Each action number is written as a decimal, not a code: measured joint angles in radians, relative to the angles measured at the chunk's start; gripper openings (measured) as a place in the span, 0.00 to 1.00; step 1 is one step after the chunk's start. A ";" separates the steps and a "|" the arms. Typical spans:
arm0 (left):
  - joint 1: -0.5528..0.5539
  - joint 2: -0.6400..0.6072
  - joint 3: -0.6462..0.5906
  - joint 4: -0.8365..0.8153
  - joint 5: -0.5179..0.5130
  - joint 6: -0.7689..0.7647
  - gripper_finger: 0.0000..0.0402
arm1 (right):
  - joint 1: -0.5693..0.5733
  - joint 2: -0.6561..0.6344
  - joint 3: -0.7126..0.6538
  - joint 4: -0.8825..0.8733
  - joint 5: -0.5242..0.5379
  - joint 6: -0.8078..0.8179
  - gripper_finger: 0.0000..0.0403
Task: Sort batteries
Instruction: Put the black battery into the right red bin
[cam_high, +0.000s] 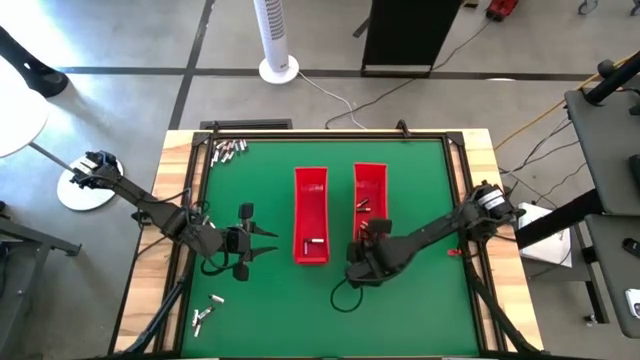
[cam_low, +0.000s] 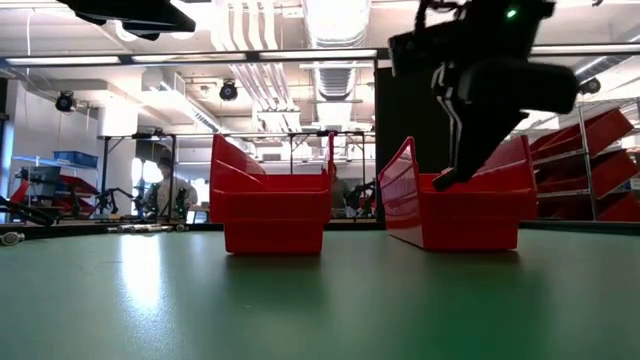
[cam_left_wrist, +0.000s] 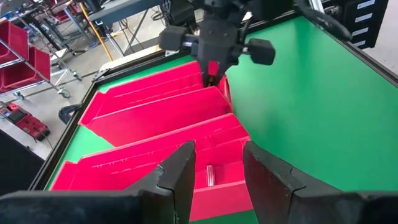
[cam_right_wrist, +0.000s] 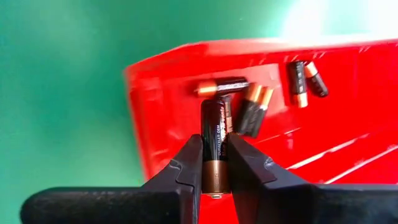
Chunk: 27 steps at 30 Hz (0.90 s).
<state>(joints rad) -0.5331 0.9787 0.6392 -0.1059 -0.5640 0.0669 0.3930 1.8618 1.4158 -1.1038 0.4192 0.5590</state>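
Green matting (cam_high: 420, 180) covers the wood-framed table, which stands on a grey concrete floor with a white tower fan (cam_high: 276, 35) beyond its far edge. High view: two long red rectangular plastic trays lie side by side near the table's centre, the left tray (cam_high: 311, 215) and the right tray (cam_high: 371, 195). Loose small cylindrical batteries lie in a cluster at the far left corner (cam_high: 226, 150) and another at the near left corner (cam_high: 206, 314). Two batteries rest inside the left tray near its near end. The left gripper (cam_high: 268, 243) hovers just beside the left tray's outer wall, fingers parted and empty. The right gripper (cam_high: 366, 232) sits over the near end of the right tray.

Low view: both trays stand on the mat, with shelving and a person in the room behind; the right gripper (cam_low: 447, 178) hangs at the right tray's rim.

Left wrist view: the left gripper's fingers (cam_left_wrist: 180, 177) stand apart with nothing between them.

Right wrist view: the right gripper (cam_right_wrist: 215, 167) clamps a dark copper-ended battery (cam_right_wrist: 214, 146) above the right tray (cam_right_wrist: 161, 118), where several similar batteries (cam_right_wrist: 255, 109) lie.
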 joint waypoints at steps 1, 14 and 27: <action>0.000 0.000 0.000 0.000 0.000 0.000 0.29 | -0.012 0.000 0.000 0.000 0.000 -0.015 0.12; 0.000 0.000 0.000 0.000 -0.001 0.001 0.29 | -0.186 0.003 -0.047 0.021 -0.107 -0.220 0.12; 0.000 0.000 0.000 -0.008 -0.001 0.001 0.29 | -0.262 0.005 -0.125 0.149 -0.229 -0.281 0.12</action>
<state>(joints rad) -0.5331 0.9787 0.6392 -0.1137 -0.5651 0.0683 0.1312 1.8664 1.2905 -0.9550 0.1902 0.2782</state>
